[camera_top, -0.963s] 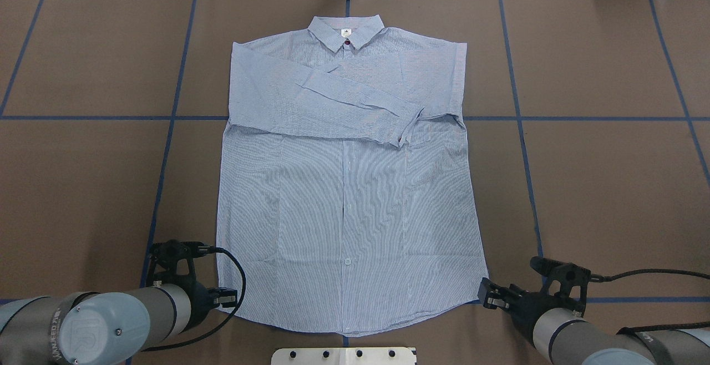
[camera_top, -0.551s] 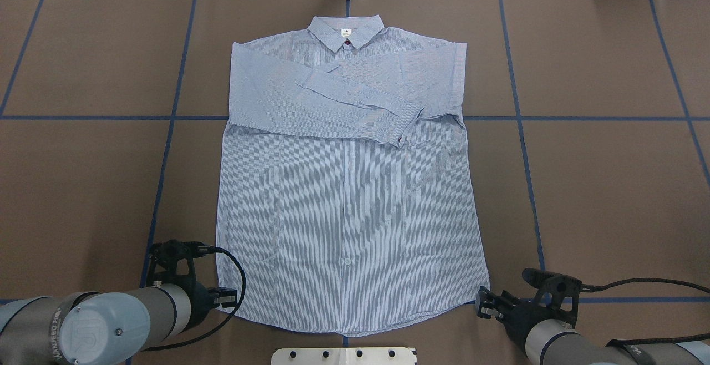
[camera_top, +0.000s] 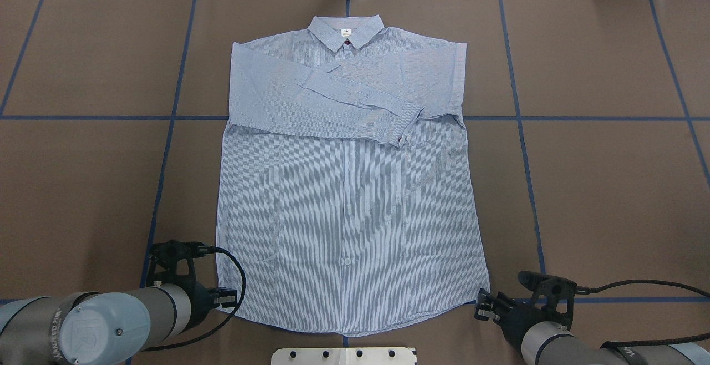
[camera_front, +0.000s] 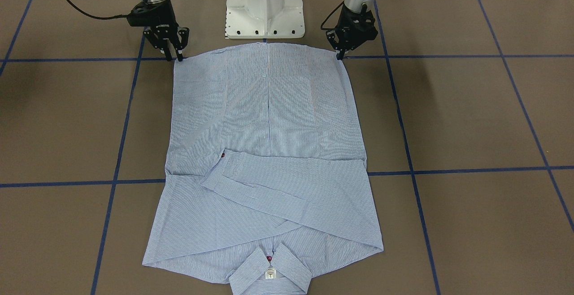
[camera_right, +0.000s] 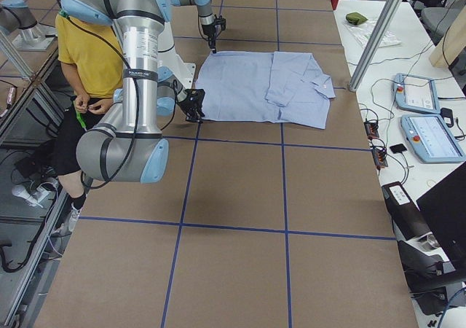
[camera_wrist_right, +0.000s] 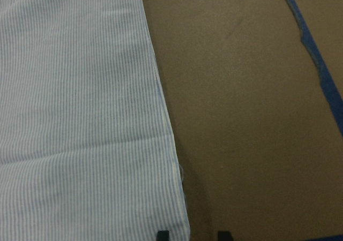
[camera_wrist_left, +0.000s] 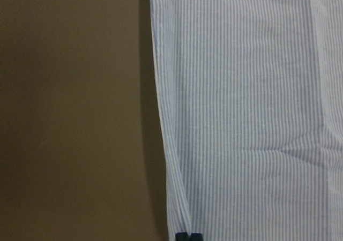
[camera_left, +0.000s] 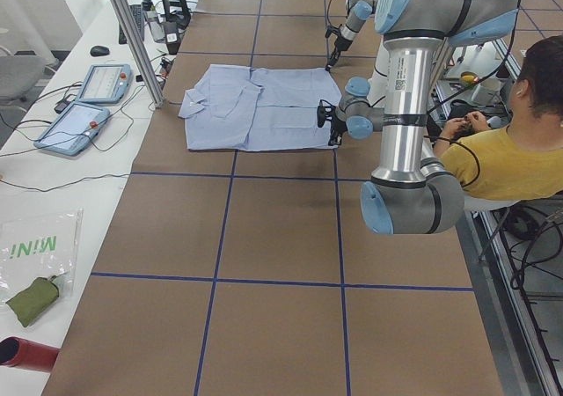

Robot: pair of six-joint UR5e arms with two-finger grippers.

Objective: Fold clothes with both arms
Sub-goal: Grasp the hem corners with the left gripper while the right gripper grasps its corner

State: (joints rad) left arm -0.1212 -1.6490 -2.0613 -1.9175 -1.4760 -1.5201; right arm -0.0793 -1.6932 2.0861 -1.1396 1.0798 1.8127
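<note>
Your finely striped blue-and-white shirt lies flat mid-table, front up, sleeves crossed over the chest. The left gripper is clamped on one hem corner. The right gripper stands at the other, fingers apart.

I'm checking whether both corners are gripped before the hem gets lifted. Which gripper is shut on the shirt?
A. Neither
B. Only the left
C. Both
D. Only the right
B: in its wrist view the left gripper is pinched shut on the edge of the shirt, while the right gripper stands open, its tips apart at the hem corner.
</note>
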